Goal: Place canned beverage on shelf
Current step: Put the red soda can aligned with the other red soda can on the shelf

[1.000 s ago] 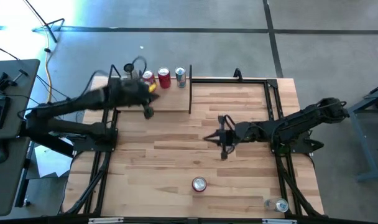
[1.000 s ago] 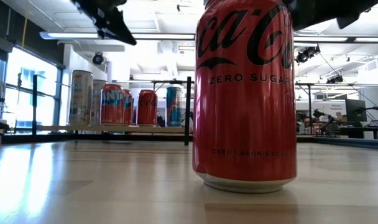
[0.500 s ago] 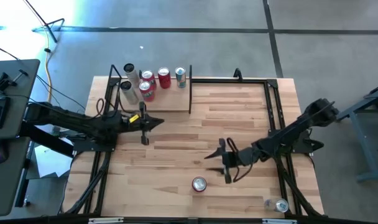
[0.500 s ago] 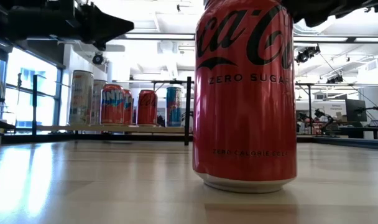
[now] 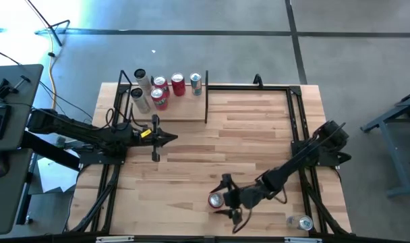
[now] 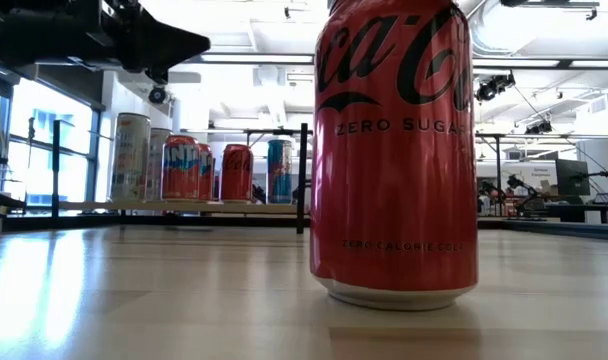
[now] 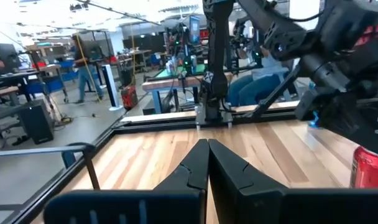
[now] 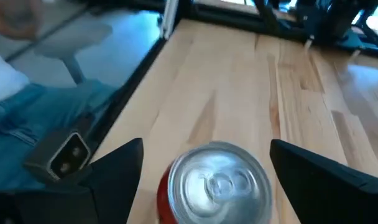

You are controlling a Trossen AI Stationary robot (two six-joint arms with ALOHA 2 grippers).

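Wood slats make up the tabletop (image 5: 259, 135). At its far left corner the shelf (image 5: 174, 111) carries six cans (image 5: 164, 90) upright in a loose cluster; in the low view they stand in a row on the board, but their labels are too small to read. Just in front of the shelf hangs the left gripper (image 5: 166, 138), its fingers pressed together and holding nothing, as the left wrist view shows. Further right, near the front edge, a red can (image 5: 216, 200) stands upright on the table, well apart from the shelf. It fills the low view, where its black script reads "Coca-Cola" in part, with "ZERO SUGAR" below and "ZERO CALORIE COLA" in small letters near the base. The right gripper (image 5: 228, 199) is at this can, fingers spread wide with the silver top between them in the right wrist view; they do not clamp it. Another can (image 5: 300, 222) sits at the front right corner
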